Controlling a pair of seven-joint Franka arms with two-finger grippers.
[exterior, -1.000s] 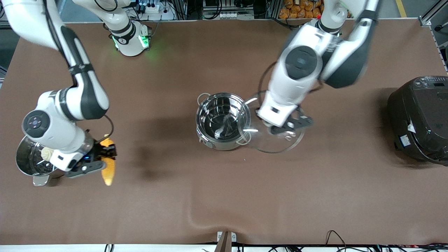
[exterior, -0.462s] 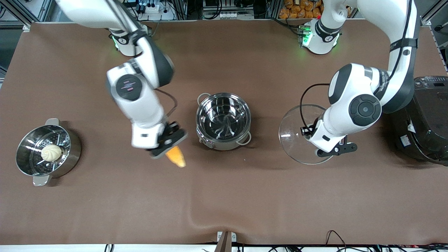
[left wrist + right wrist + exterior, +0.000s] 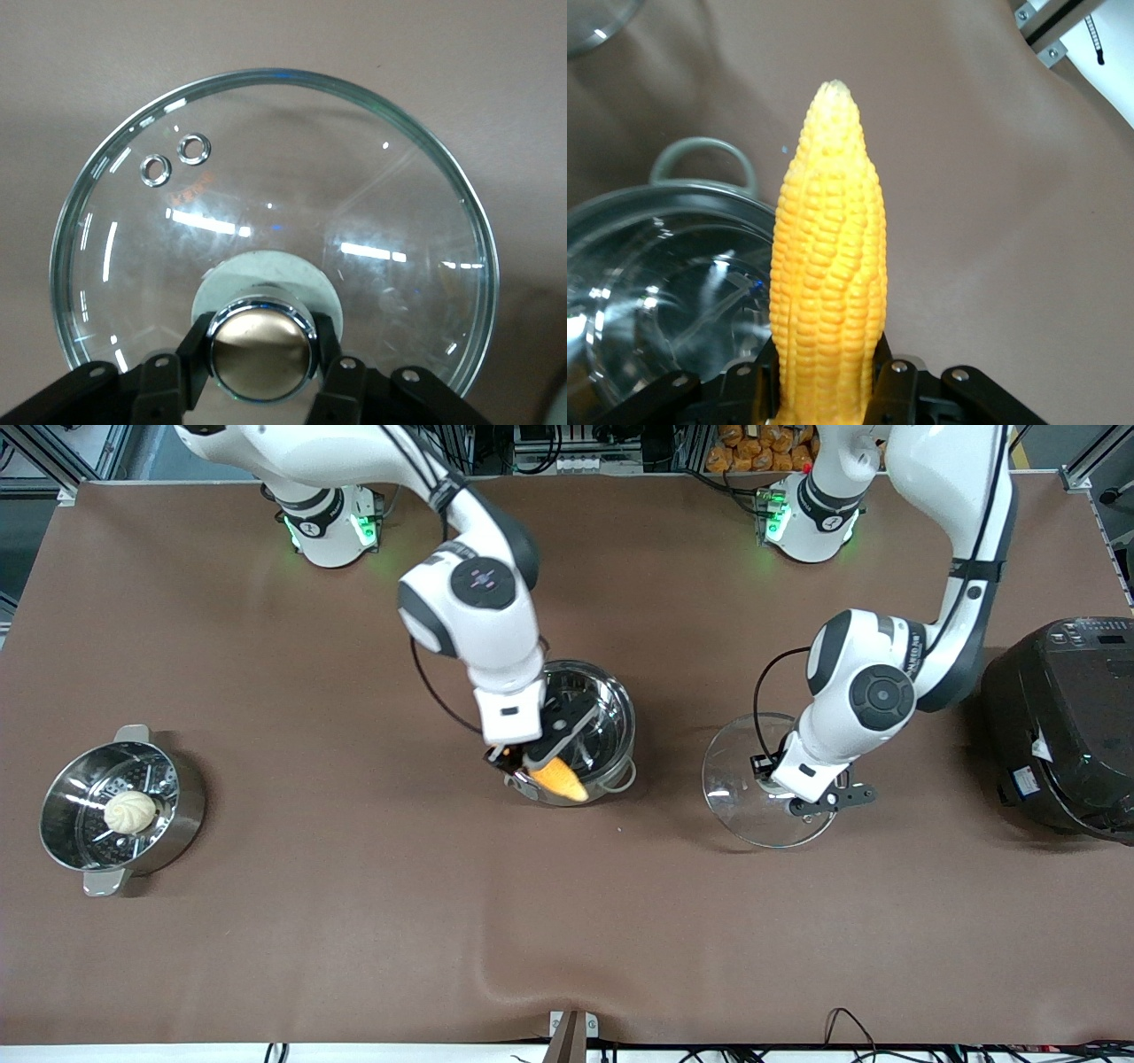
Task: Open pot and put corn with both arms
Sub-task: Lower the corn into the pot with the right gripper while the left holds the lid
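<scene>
Over pot point(image 3: 567, 731): right gripper point(image 3: 540, 757) clamps corn point(image 3: 558, 778); stub end hidden

Corn point(image 3: 558, 778) over pot point(image 3: 567, 731) rim; lid point(image 3: 753, 788) beside, held above table point(image 3: 354, 912).

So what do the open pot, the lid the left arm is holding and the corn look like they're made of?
The pot looks like polished steel: mirror-bright walls throwing back light streaks. The lid looks like clear glass, since the brown table shows through it, with a shiny coppery metal knob clamped by the left gripper. The corn, held by the right gripper over the pot, has even, matte yellow kernels; real or plastic, I can't tell.
</scene>
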